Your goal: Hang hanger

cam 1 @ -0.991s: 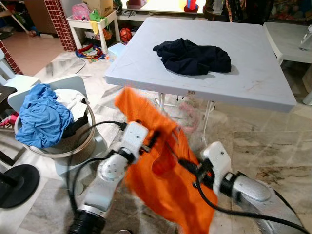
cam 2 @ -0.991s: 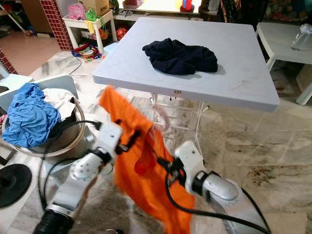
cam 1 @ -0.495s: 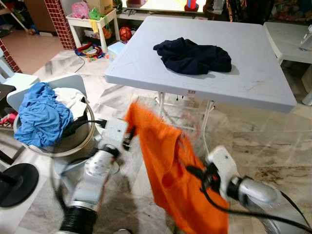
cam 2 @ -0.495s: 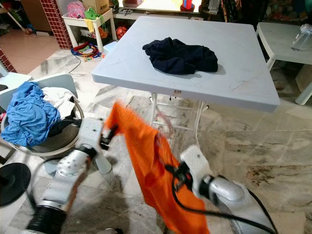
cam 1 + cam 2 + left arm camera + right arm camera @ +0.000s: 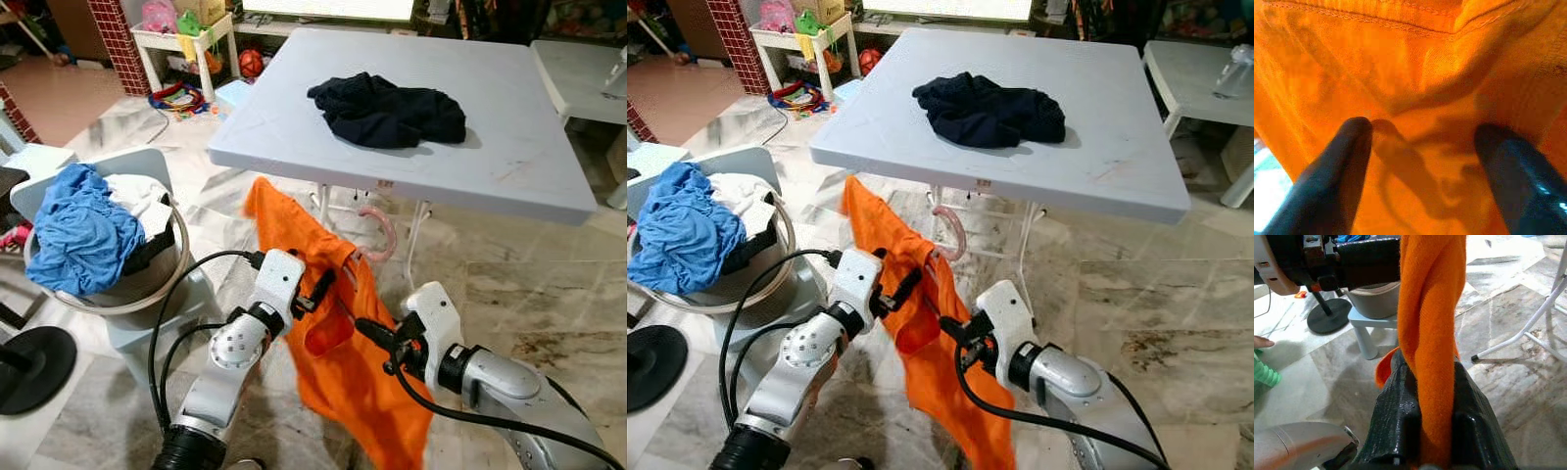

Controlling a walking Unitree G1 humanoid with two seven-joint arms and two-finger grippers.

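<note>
Slippage is the main risk: the orange shirt (image 5: 343, 362) hangs in front of the bench (image 5: 529, 186), its pink hanger (image 5: 377, 235) hook poking out at the collar. The right pincer (image 5: 955, 333) is clenched on a twisted fold of cloth; the left pincer (image 5: 313, 291) stands spread against the fabric, gripping nothing. A tug could slide the garment off. No readable writing or brand shows.

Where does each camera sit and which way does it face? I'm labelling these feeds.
Left eye, right eye: head, facing forward and down at the table; only the right hand holds the shirt.
Left wrist: along the left hand, open against the shirt.
Right wrist: along the right hand, shut on the shirt.
Shared: all show the shirt.
</note>
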